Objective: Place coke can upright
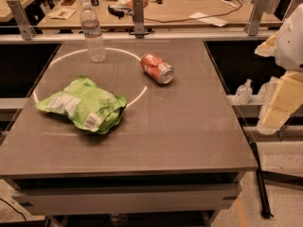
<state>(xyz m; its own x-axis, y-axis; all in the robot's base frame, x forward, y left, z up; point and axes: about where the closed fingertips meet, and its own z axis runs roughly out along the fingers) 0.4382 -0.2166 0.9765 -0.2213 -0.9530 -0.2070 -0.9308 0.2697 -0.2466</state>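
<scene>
The coke can (157, 68) is red-orange with white markings and a silver end. It lies on its side on the grey table (189, 126), right of centre toward the back, its silver end facing front right. My gripper (280, 103) is a white and yellowish shape at the right edge of the view. It is beyond the table's right side and well apart from the can, with nothing seen in it.
A clear water bottle (93, 32) stands upright at the back left. A green chip bag (83, 104) lies at the left front. A white circle line (137, 96) marks the tabletop. A cluttered desk (180, 6) stands behind a rail.
</scene>
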